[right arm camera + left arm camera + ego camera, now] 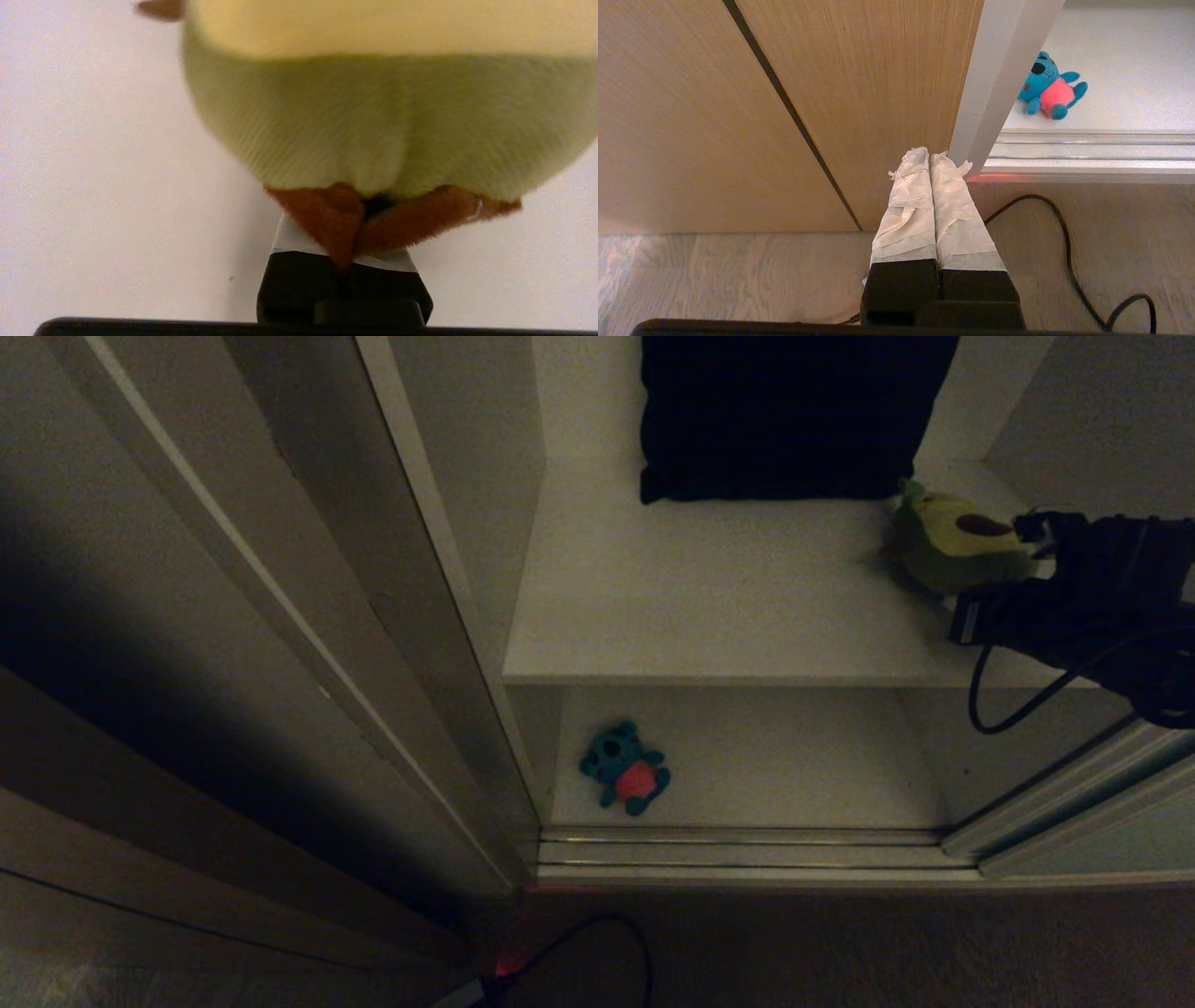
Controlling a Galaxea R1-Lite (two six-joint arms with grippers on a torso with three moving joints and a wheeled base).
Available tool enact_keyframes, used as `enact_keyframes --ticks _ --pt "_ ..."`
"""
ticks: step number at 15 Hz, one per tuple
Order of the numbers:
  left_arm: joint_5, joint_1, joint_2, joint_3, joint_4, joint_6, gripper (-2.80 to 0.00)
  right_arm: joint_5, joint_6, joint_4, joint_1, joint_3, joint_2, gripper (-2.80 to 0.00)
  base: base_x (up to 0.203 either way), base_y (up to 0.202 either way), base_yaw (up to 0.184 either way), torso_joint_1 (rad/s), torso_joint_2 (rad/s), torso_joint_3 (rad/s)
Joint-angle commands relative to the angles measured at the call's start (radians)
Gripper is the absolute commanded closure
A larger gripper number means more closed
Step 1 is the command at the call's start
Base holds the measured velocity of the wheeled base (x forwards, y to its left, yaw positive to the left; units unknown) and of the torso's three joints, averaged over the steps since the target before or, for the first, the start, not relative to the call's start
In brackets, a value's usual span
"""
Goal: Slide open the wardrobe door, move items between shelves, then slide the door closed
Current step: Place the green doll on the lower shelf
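Observation:
The green avocado toy (952,541) lies at the right end of the upper shelf (709,588). My right gripper (1032,537) reaches in from the right and is shut on it; in the right wrist view the avocado's (387,116) brown legs are pinched between the taped fingers (289,240). The teal monster (625,770) lies on the lower shelf (794,765) near its left front corner, and shows in the left wrist view too (1048,88). The sliding wardrobe door (1139,835) stands pushed to the right, leaving the shelves exposed. My left gripper (930,156) is shut and empty, parked low by the wardrobe's left corner.
A dark folded cloth (784,411) fills the back of the upper shelf. The ribbed floor track (747,854) runs along the front. Brown wooden side boards (859,93) stand to the left. A black cable (1069,252) loops over the floor.

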Motion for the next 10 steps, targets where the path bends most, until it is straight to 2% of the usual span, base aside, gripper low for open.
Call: enact_keyframes --ticks 1,4,10 --pt "0.000 0.000 -0.002 0.000 0.000 0.000 0.00 0.001 -0.001 -0.004 0.003 0.025 -0.067 0.00 0.000 0.000 0.000 0.000 0.00 0.000" --pt "0.000 0.000 -0.002 0.000 0.000 0.000 0.00 0.000 -0.001 0.027 0.007 0.092 -0.174 0.00 0.000 0.000 0.000 0.000 0.00 0.000" --pt "0.000 0.000 -0.002 0.000 0.000 0.000 0.00 0.003 -0.003 0.240 0.024 0.229 -0.466 0.00 0.000 0.000 0.000 0.000 0.00 0.000"
